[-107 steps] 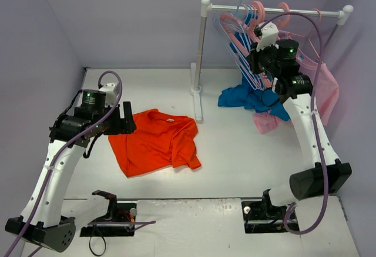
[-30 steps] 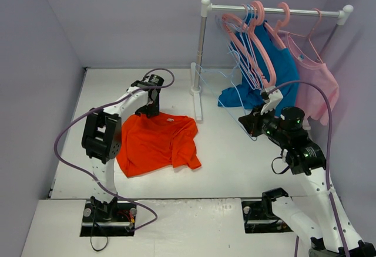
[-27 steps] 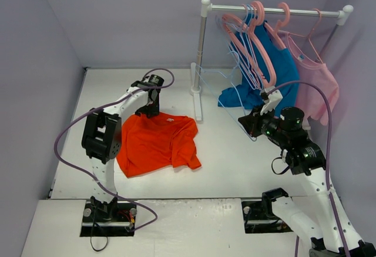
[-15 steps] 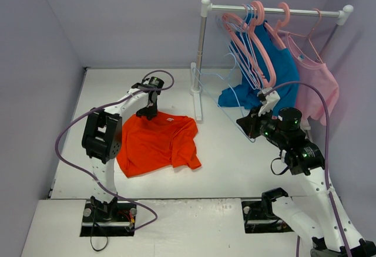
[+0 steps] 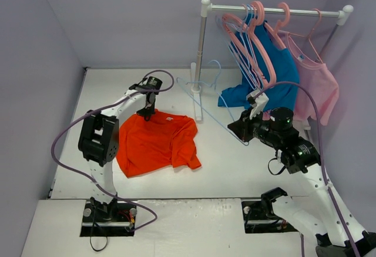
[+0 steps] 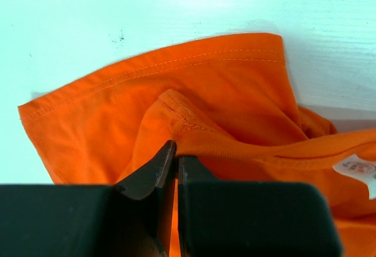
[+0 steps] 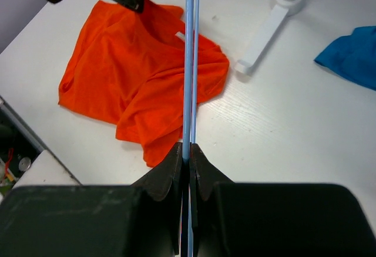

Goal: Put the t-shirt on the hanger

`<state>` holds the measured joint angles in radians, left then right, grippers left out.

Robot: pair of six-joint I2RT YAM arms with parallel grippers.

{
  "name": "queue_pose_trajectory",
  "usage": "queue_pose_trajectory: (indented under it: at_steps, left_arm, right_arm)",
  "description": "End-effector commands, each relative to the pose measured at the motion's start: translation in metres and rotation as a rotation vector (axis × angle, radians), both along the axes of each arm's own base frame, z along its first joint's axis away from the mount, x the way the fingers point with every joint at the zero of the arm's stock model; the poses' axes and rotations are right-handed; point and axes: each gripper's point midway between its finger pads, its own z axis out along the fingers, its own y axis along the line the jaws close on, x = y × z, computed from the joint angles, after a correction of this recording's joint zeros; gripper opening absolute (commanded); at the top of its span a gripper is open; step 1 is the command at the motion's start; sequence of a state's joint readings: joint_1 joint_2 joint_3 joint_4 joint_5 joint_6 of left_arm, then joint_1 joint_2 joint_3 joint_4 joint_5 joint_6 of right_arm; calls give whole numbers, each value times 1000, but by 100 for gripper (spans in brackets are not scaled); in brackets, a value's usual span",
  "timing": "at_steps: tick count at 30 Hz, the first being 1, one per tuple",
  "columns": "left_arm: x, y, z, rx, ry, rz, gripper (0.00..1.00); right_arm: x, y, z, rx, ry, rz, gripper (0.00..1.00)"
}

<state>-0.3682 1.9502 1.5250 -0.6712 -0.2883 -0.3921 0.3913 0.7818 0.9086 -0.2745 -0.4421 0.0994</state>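
The orange-red t-shirt (image 5: pixel 155 142) lies flat on the white table, left of centre. My left gripper (image 5: pixel 147 114) is at its far edge, shut on a fold of cloth at the collar (image 6: pixel 194 137). The gripper (image 6: pixel 175 151) has its jaws pressed together on the t-shirt (image 6: pixel 223 93), and the white label (image 6: pixel 355 168) shows at the right. My right gripper (image 5: pixel 238 129) is shut on the thin light-blue hanger (image 5: pixel 211 114), held off the rack above the table. In the right wrist view the hanger (image 7: pixel 189 63) runs straight out from the gripper (image 7: pixel 189 151) over the t-shirt (image 7: pixel 135 75).
A white clothes rack (image 5: pixel 276 12) stands at the back right, its post foot (image 5: pixel 198 113) just right of the t-shirt. On it hang pink hangers (image 5: pixel 258 40), a blue shirt (image 5: pixel 276 63) and a pale pink top (image 5: pixel 320 87). Purple walls close in both sides.
My left gripper has gone from open to shut on the t-shirt's collar. My right arm has carried the hanger leftward, away from the rack and towards the t-shirt.
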Motion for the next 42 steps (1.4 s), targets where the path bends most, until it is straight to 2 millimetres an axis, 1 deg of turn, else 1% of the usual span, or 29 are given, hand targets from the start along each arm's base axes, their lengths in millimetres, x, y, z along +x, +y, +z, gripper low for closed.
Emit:
queue_pose_trajectory:
  at_steps: [1,4,8,10,12,14,15,17,21,28,31,34,36,39,42]
  left_arm:
    - [17,7,62,-43,-176,-30,0]
    - [15,9,72,-57,-210,-47,0]
    - [10,6,94,-91,-266,-91,0]
    - [8,3,102,-112,-281,-117,0]
    - [4,-2,103,-138,-279,-144,0]
    - [1,-5,108,-157,-288,-160,0]
    - [0,-5,108,-159,-287,-166,0]
    - [-4,-5,112,-165,-292,-172,0]
    - [-11,-3,115,-170,-297,-164,0]
    - [-18,-6,110,-192,-267,-166,0]
    - [-20,-5,108,-186,-262,-166,0]
    - [-21,7,102,-130,-248,-144,0]
    - [-19,9,102,-115,-248,-140,0]
    - [-17,7,103,-125,-248,-143,0]
    - [-17,5,108,-133,-260,-153,0]
  right_arm:
    - [-5,23,4,25,-19,121,0]
    - [-9,32,-6,28,18,169,0]
    - [-17,44,-16,34,61,240,0]
    - [-21,50,-19,45,85,283,0]
    - [-22,55,-22,41,98,316,0]
    - [-24,60,-21,46,100,349,0]
    - [-24,61,-23,42,104,353,0]
    - [-24,66,-20,46,105,383,0]
    - [-22,74,-25,30,111,410,0]
    - [-13,78,-28,15,89,398,0]
    - [-10,79,-23,18,76,393,0]
    - [-7,79,-13,22,49,386,0]
    - [-7,79,-9,25,38,384,0]
    - [-7,78,-11,22,39,383,0]
    - [-6,78,-14,18,48,378,0]
